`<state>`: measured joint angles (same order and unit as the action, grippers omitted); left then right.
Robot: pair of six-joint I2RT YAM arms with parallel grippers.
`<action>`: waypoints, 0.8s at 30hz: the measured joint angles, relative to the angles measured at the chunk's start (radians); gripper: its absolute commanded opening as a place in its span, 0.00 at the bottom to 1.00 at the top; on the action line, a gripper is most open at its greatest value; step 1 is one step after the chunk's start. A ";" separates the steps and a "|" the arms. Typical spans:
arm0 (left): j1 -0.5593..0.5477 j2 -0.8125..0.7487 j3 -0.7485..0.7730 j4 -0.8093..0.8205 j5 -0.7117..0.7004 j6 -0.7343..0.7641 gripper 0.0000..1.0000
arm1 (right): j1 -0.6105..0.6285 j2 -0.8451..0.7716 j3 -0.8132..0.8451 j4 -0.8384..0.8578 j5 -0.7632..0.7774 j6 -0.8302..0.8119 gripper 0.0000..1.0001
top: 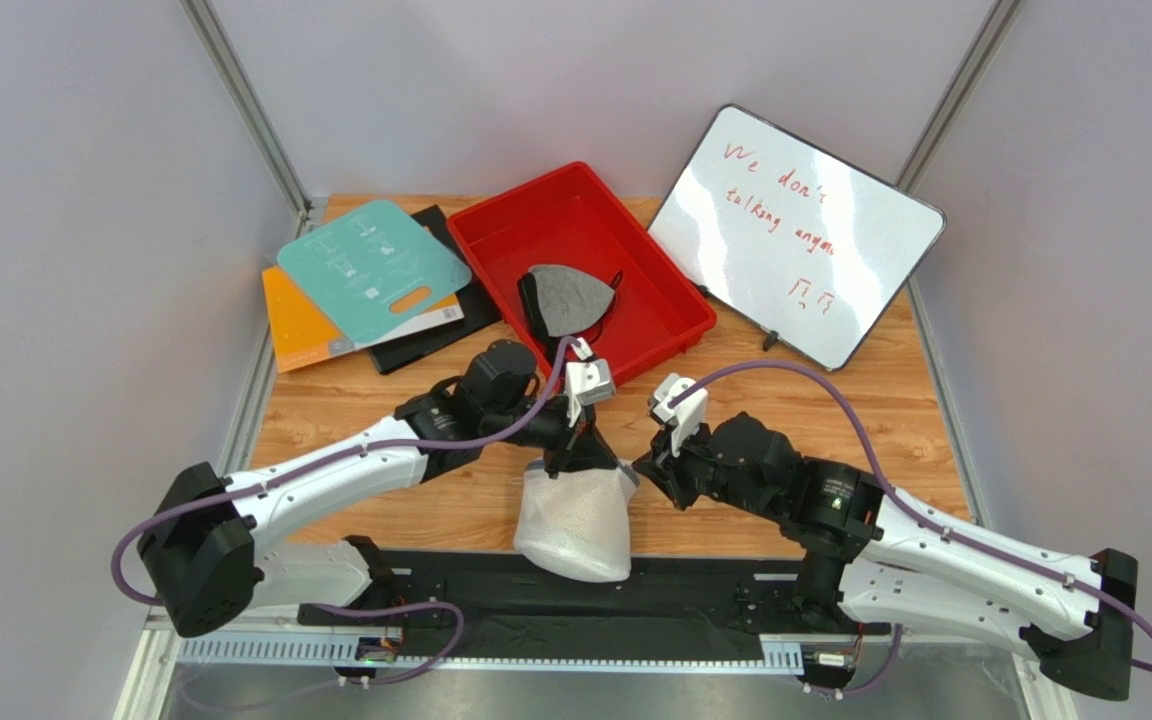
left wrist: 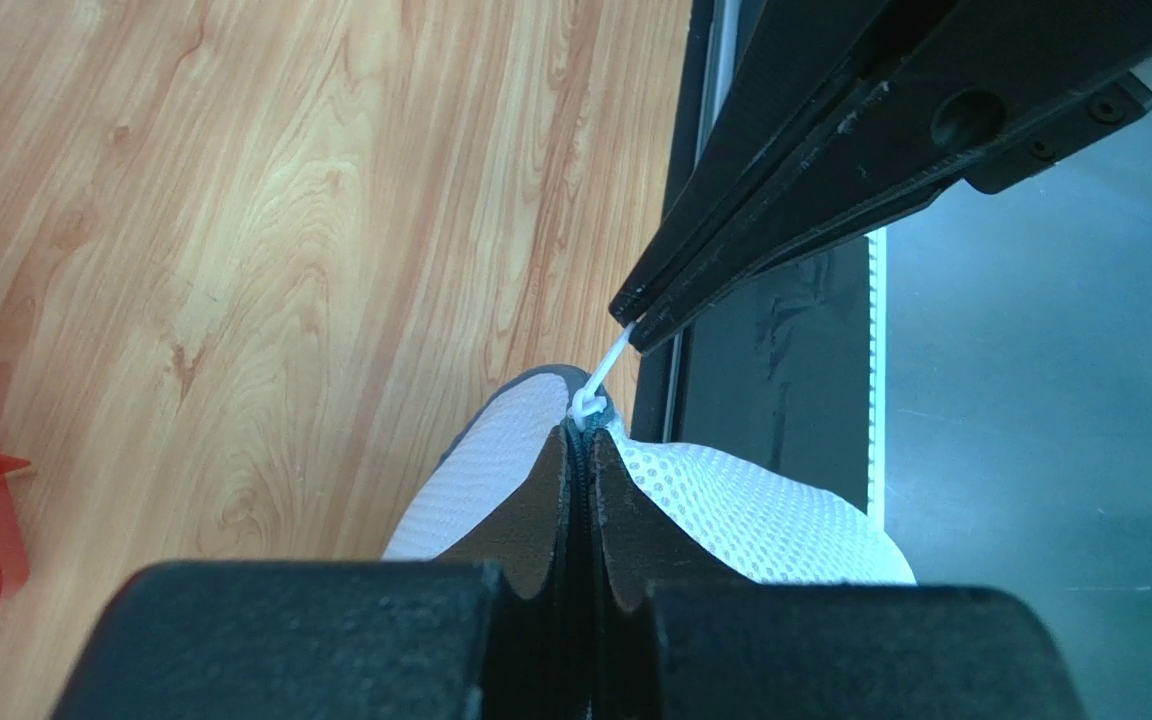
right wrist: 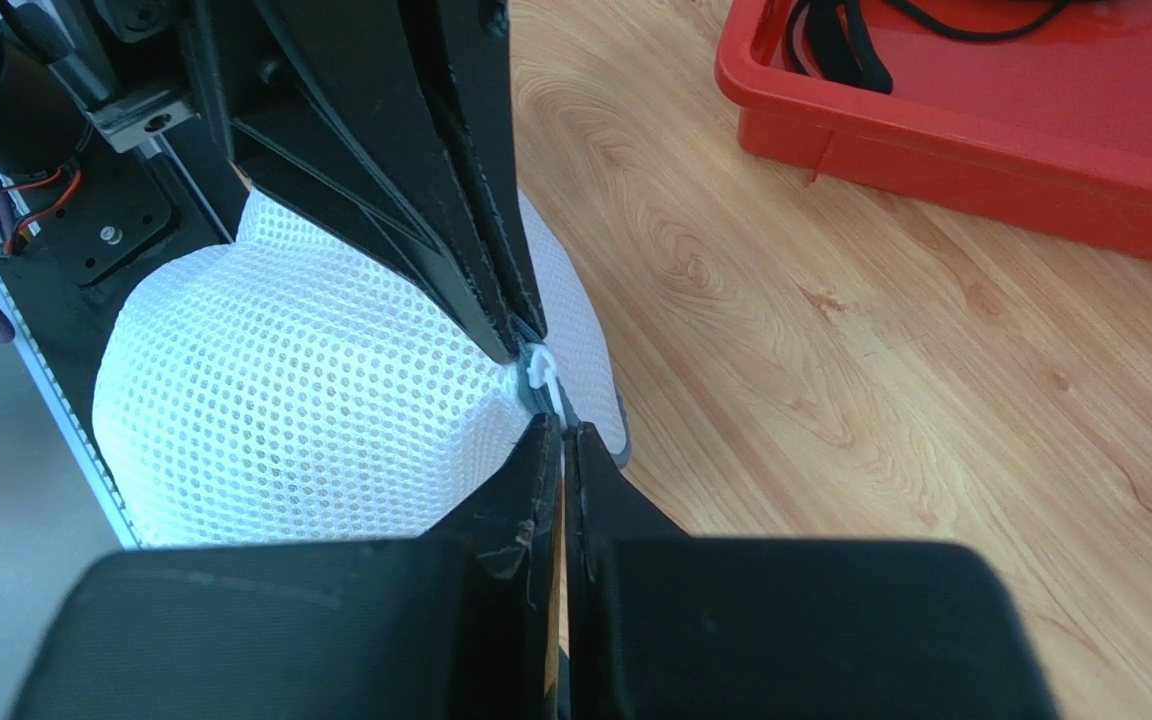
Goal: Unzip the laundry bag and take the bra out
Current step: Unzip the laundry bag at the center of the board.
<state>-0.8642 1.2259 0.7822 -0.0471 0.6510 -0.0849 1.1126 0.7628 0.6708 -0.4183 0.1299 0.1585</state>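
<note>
You had a white laundry bag (top: pixel 578 525) at six o'clock. Its mesh was dotted all over with small round holes, and it had a grey zipper band (left wrist: pixel 495 405) and a white pull cord (left wrist: pixel 608 365). The table (top: pixel 868 405) showed pale, streaky wood grain. At twelve o'clock were a red tray (top: pixel 567 225) and a grey bra (top: pixel 564 297) with black straps. At eleven were a teal board (top: pixel 364 270), an orange board (top: pixel 294 323) and a black board (top: pixel 432 333). At one was a whiteboard (top: pixel 793 233) with red handwriting.

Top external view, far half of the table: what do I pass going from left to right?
stack of flat boards → red tray → whiteboard
</note>
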 measured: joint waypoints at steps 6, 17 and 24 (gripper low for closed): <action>0.000 -0.051 -0.026 -0.030 -0.043 0.008 0.00 | 0.000 -0.004 0.000 -0.001 0.033 0.000 0.00; 0.001 -0.143 -0.066 -0.055 -0.080 0.017 0.00 | 0.000 -0.011 0.009 -0.005 0.053 0.011 0.07; 0.001 -0.159 -0.069 -0.055 -0.032 0.046 0.00 | 0.000 0.019 0.018 0.052 -0.072 0.074 0.39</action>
<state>-0.8635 1.0664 0.7136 -0.1020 0.6186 -0.0391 1.1122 0.7822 0.6891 -0.3660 0.0582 0.2325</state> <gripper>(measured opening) 0.011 0.304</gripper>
